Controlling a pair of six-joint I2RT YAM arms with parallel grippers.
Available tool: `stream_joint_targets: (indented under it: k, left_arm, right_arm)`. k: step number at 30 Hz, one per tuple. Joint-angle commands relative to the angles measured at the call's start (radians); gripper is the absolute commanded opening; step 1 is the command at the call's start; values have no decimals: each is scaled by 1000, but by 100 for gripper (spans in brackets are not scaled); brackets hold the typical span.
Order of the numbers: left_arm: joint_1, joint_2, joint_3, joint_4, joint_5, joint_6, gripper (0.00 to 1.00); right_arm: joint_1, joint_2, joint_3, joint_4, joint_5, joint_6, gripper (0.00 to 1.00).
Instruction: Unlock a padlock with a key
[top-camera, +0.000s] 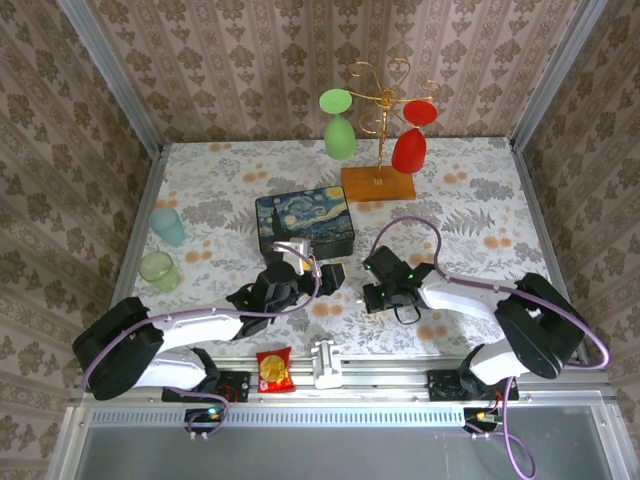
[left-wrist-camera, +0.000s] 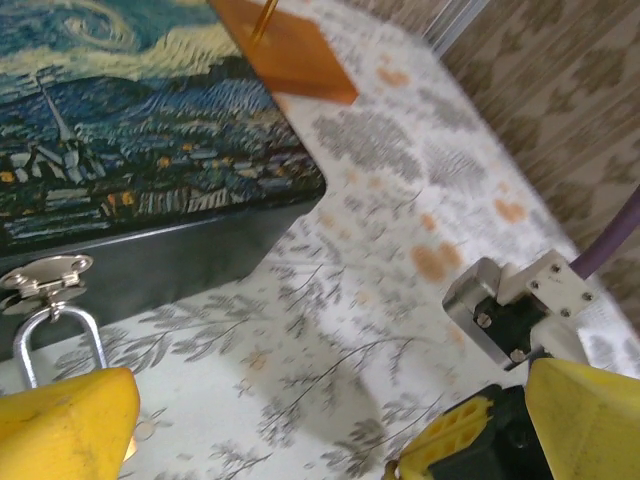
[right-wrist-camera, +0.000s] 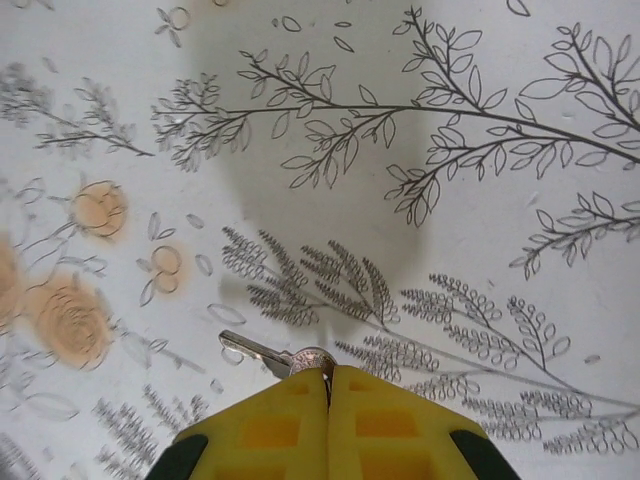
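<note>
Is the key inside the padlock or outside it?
Outside. The right tool pinches the key by its head, its blade bare over the tablecloth. The padlock hangs on the box latch.

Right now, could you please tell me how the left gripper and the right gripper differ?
The left gripper is open, its fingers spread wide; the right gripper is shut on the key. The left gripper sits by the painted box, with the padlock hanging beside one finger; the right gripper is over bare table. Both have yellow fingers.
</note>
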Motion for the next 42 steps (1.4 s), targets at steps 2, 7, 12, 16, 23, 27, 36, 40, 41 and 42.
stream_joint_targets:
  k: [2, 7, 12, 16, 23, 27, 36, 40, 41, 42]
  left_arm:
    - [-7, 1, -73, 274, -5, -158, 100]
    - [-43, -24, -5, 179, -10, -201, 96]
    - [-76, -51, -7, 154, -102, -310, 82]
    - [-126, -77, 27, 86, -194, -269, 81]
    - [-128, 7, 78, 99, -141, -305, 78]
    - [-127, 63, 118, 123, -84, -305, 65]
    - [-124, 154, 161, 195, -11, -332, 48]
    - [-128, 181, 161, 202, -11, -350, 40]
    - [-127, 188, 161, 208, -9, -355, 36]
    - [-127, 192, 161, 218, -8, -355, 32]
  right_arm:
    - [-24, -122, -27, 61, -90, 47, 0]
    - [-30, -214, -39, 111, -108, 97, 0]
    - [-29, -312, -53, 165, -89, 202, 0]
    - [-29, -379, -91, 242, -50, 329, 0]
    - [-20, -423, -99, 273, -18, 381, 0]
    - [-18, -454, -110, 272, -20, 377, 0]
    - [-18, -468, -131, 268, -13, 380, 0]
    - [-18, -469, -114, 217, -8, 367, 0]
    - [-18, -471, -113, 215, -7, 366, 0]
    - [-19, -474, -113, 213, -6, 363, 0]
